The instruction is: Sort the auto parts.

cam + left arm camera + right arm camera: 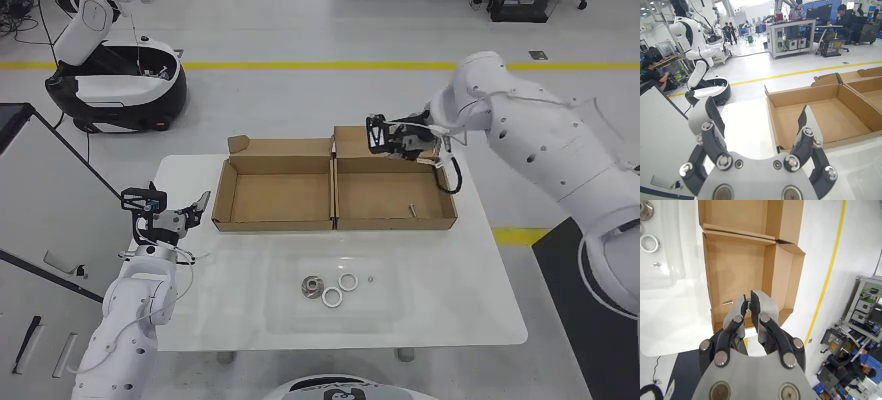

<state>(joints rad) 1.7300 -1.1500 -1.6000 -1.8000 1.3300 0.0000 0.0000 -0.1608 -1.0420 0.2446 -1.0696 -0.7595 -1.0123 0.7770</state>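
Note:
Two open cardboard boxes stand side by side: the left box (272,190) (821,117) holds nothing, and one bolt (411,210) (727,303) lies in the right box (395,185) (734,272). My right gripper (428,158) (748,298) hovers over the right box, shut on a second bolt (748,307). In front of the boxes lie a metal flange (310,288) (645,209), two rings (340,290) (649,243) and a small nut (371,279) (656,265). My left gripper (195,208) (757,103) is open, beside the left box's outer corner.
The loose parts sit in a shallow clear tray (285,310) on the white table (470,300). Box flaps (280,146) stand up at the far side. Another robot's base (120,85) is on the floor beyond the table's left corner.

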